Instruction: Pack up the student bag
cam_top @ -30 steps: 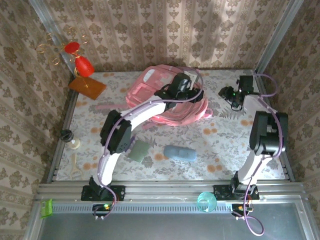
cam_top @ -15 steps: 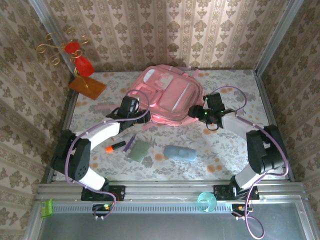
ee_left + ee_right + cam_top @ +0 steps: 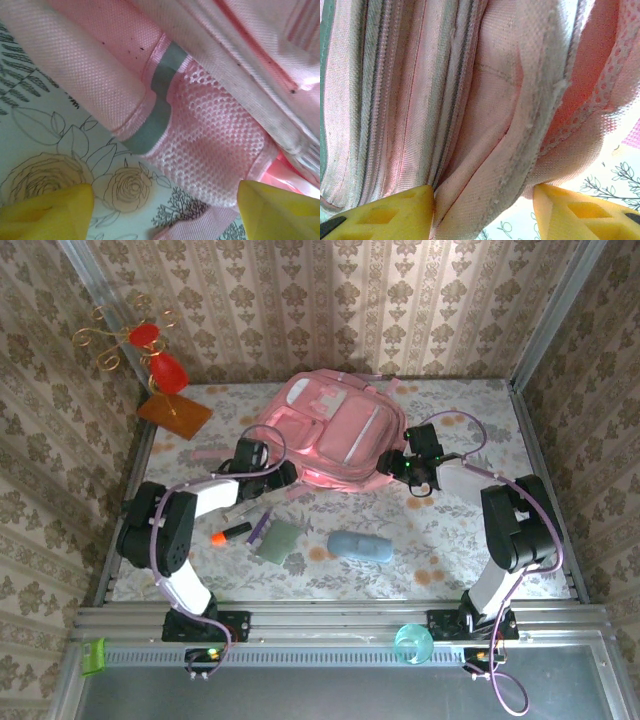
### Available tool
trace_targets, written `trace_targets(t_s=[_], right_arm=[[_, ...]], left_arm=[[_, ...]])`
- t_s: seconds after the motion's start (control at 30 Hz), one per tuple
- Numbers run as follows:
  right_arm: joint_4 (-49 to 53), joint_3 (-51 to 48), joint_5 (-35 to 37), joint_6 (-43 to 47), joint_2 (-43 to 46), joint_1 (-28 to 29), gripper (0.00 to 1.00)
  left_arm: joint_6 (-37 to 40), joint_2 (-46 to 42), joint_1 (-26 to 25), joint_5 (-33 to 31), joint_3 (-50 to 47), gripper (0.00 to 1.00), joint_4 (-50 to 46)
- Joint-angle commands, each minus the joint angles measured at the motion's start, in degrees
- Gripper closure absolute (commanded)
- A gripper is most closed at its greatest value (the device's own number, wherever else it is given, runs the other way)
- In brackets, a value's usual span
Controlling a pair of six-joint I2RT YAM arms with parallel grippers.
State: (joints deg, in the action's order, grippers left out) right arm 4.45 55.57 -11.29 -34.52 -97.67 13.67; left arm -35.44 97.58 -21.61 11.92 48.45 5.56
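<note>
The student bag (image 3: 335, 435), a big pink backpack with white patches, lies front up at the back middle of the table. My left gripper (image 3: 287, 478) sits at its near left corner, open. In the left wrist view the left gripper (image 3: 165, 215) hovers over the floral cloth, and the bag's mesh side pocket (image 3: 210, 150) reaches in between the yellow fingertips (image 3: 47, 215). My right gripper (image 3: 393, 466) is at the bag's near right corner. In the right wrist view a thick fold of the bag's fabric (image 3: 495, 180) fills the right gripper (image 3: 485, 215), touching both fingers.
A blue pencil case (image 3: 360, 546), a green pouch (image 3: 278, 540), an orange marker (image 3: 232, 533) and a purple pen (image 3: 258, 528) lie in front of the bag. A red ornament on a wooden base (image 3: 175, 415) stands back left. A teal cup (image 3: 412, 643) sits on the near rail.
A second ago the left arm was over the bag and the right arm was at the far right. Both have come down to the bag's near corners, and the bag now lies flat.
</note>
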Motion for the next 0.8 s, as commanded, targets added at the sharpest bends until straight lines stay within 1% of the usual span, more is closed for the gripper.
trace_targets(t_s=[0.0, 0.1, 0.23, 0.5, 0.6, 0.63, 0.7, 0.77], right_arm=[[-1.15, 0.94, 1.11, 1.33, -0.92, -0.61, 0.44], [-1.29, 0.95, 0.62, 1.48, -1.34, -0.66, 0.44], [-1.49, 0.95, 0.39, 1.63, -1.82, -0.66, 0.45], [-1.16, 1.45, -0.14, 2.56, -2.96, -1.50, 0.45], [-0.21, 2.21, -0.40, 3.28, -3.27, -2.11, 0.44], [0.24, 2.64, -0.54, 3.59, -3.17, -2.35, 0.44], [1.48, 3.18, -0.75, 4.59, -2.38, -2.69, 0.42], [3.00, 3.41, -0.32, 6.12, -0.30, -2.64, 0.41]], left_arm=[[-1.77, 1.62, 0.82, 2.64, 2.29, 0.24, 3.49], [-2.08, 3.09, 0.94, 3.09, 2.87, 0.24, 5.00], [-2.00, 5.17, 0.91, 3.72, 4.14, 0.30, 5.89], [-2.54, 8.16, 0.86, 3.81, 4.29, 0.56, 8.75], [-3.18, 8.94, 0.86, 4.70, 3.65, 0.69, 10.45], [-3.66, 8.89, 0.78, 5.25, 3.35, 0.74, 11.21], [-4.69, 8.39, 0.69, 6.29, 2.66, 0.85, 12.04], [-6.43, 6.87, 0.45, 7.02, 1.89, 0.93, 12.84]])
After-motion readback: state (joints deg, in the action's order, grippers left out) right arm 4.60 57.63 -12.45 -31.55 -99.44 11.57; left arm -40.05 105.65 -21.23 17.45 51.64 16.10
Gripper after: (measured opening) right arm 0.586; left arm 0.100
